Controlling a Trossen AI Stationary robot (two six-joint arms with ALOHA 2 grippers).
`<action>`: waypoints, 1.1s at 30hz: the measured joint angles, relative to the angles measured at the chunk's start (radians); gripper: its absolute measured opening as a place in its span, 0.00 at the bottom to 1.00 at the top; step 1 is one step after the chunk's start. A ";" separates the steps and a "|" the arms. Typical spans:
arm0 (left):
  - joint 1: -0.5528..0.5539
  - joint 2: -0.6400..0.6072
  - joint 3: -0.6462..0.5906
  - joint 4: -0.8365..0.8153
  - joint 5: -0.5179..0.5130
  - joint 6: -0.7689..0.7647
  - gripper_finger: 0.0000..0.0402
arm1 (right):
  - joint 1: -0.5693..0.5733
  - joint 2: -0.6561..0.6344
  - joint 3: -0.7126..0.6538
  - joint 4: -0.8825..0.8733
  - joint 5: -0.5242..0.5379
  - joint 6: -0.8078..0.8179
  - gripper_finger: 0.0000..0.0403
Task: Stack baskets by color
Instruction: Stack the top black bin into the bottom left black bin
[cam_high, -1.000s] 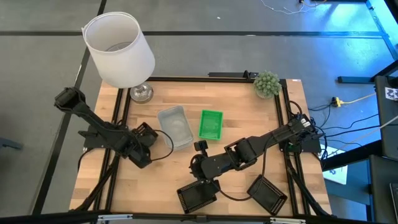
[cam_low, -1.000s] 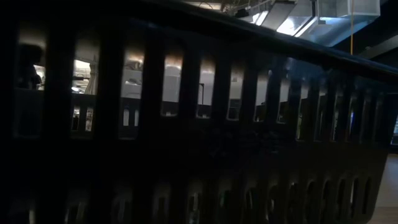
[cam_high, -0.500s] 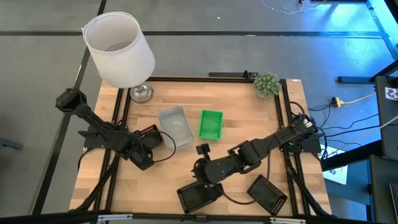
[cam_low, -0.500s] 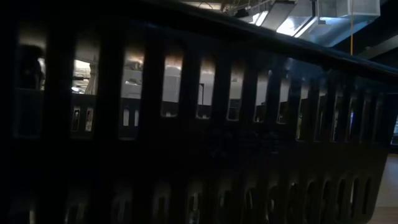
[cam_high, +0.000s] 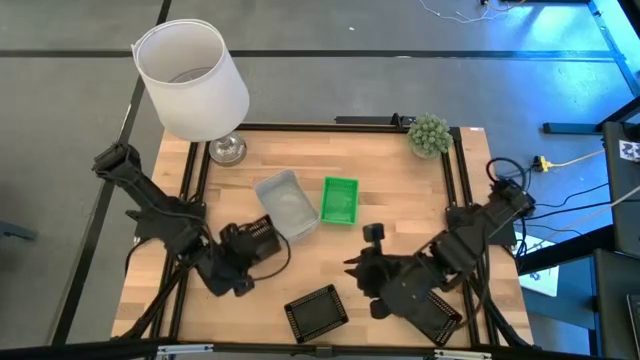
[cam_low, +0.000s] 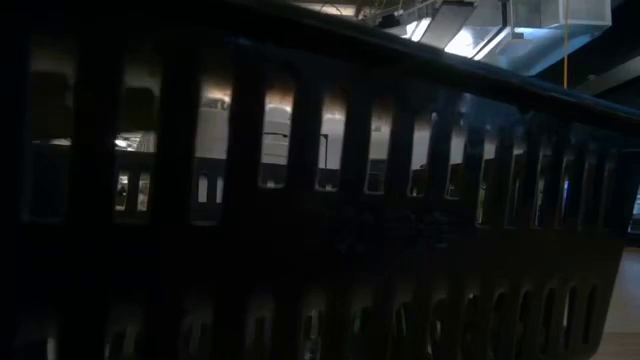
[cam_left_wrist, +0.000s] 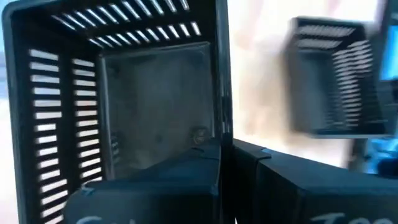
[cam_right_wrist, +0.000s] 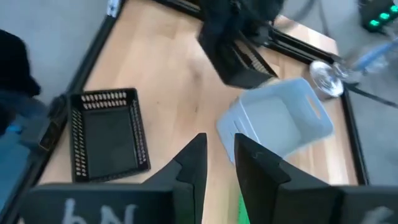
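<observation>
We have the left gripper (cam_high: 250, 247) clenched on the wall of a black basket (cam_left_wrist: 130, 106), lifted and tilted at the left-centre of the table (cam_high: 400, 210); in the left wrist view the wall sits pinched edge-on between the two dark fingers (cam_left_wrist: 155, 180). To do this step well, we judge we should keep the pinch firm, level the basket, and carry it to the near edge, lining its rim up with the second black basket (cam_high: 317, 311) before lowering, so the two nest rather than sit askew. The right gripper (cam_right_wrist: 219, 152) hangs near-right over a third black one (cam_high: 443, 318), its jaws part-way apart and grasping nothing that we can see. The grey-white baskets (cam_high: 285, 203) and the green ones (cam_high: 339, 199) sit side by side mid-table; we cannot tell how many are nested in each. The low view is almost wholly blocked by a dark slotted wall (cam_low: 320, 200) pressed close to the lens. The right arm hides most of the third black basket.
</observation>
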 joint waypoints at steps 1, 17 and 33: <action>-0.011 0.019 0.034 0.000 -0.001 0.003 0.00 | 0.011 -0.003 -0.013 -0.013 0.017 0.013 0.20; -0.068 0.497 0.576 0.053 -0.005 0.158 0.00 | 0.054 -0.083 -0.106 -0.001 0.075 0.139 0.20; 0.038 0.758 0.741 0.111 0.130 0.232 0.00 | 0.055 -0.100 -0.106 0.034 0.064 0.136 0.20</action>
